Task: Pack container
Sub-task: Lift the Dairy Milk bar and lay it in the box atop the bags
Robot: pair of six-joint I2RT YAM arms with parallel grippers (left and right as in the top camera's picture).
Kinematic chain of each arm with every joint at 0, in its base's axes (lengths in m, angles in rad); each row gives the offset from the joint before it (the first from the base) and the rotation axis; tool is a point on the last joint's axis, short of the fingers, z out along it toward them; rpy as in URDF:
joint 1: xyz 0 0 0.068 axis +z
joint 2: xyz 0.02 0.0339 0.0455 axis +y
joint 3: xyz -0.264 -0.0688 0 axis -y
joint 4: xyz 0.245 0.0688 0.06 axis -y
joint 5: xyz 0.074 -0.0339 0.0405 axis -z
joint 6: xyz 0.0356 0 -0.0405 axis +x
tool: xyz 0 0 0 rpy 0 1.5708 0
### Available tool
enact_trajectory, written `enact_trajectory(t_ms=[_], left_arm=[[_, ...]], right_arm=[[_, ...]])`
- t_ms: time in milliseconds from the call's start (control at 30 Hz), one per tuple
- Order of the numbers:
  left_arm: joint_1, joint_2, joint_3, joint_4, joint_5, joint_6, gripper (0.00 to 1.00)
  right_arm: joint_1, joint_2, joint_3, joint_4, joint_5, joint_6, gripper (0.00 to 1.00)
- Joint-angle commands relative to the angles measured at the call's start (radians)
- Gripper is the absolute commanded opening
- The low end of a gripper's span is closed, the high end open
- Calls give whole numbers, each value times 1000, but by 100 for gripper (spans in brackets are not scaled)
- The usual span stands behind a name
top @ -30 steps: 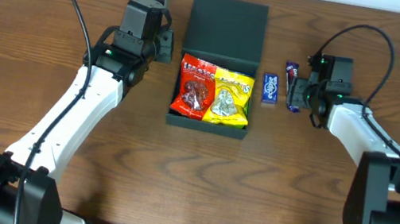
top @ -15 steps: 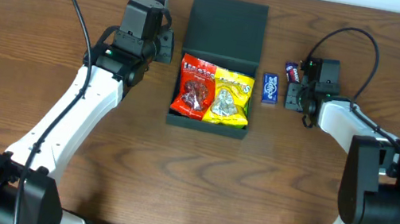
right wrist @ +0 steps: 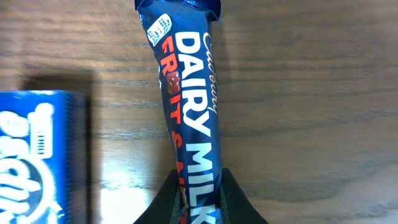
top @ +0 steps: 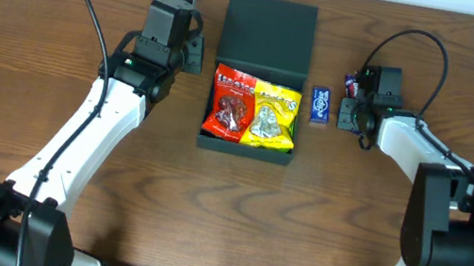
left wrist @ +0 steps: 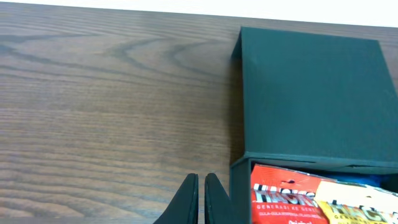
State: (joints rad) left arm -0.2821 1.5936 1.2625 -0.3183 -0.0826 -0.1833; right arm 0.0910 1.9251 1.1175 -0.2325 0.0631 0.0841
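**A:** Where is the box?

**B:** The dark teal-green, matte, square rigid container [top: 269, 31] sits at the back middle of the brown wood-grain tabletop [top: 205, 214]. Its hinged flat lid is open and laid back away from the base. In the left wrist view the lid [left wrist: 311, 93] fills the upper right.

**A:** What is inside it?

**B:** A glossy red snack packet [top: 231, 103] lies on the left side. A glossy yellow snack packet [top: 273, 117] lies on the right, touching it. Together they cover most of the base.

**A:** And the arms?

**B:** The left end effector [left wrist: 200, 186] is just beside the container's left wall, near the hinge. Its fingers are pressed almost together with only a thin slit between them, and nothing is in it. The right end effector [right wrist: 198, 190] is to the right of the container. It pinches a long chocolate bar in a dark blue foil wrapper [right wrist: 189, 124] near one end, a finger on each side. Whether the bar rests on the wood, I cannot tell.

**A:** Anything else nearby?

**B:** A small blue carton with white lettering [top: 321, 104] lies flat on the tabletop between the container and the right end effector. It touches neither. From the right wrist view it sits just beside the bar, with a strip of wood between them.
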Motion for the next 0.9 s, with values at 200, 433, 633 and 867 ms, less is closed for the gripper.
enact_trajectory(t_ms=[200, 433, 633, 867], left_arm=[[53, -48, -3, -2, -41, 4, 6], [167, -139, -3, -10, -40, 4, 6], [223, -200, -3, -25, -40, 4, 7], [228, -207, -3, -26, -40, 4, 7]], right_arm=[[81, -326, 36, 148, -228, -203, 1], [169, -316, 36, 183, -445, -555, 1], [188, -250, 36, 175, -601, -806, 1], [208, -137, 36, 183, -636, -894, 1]])
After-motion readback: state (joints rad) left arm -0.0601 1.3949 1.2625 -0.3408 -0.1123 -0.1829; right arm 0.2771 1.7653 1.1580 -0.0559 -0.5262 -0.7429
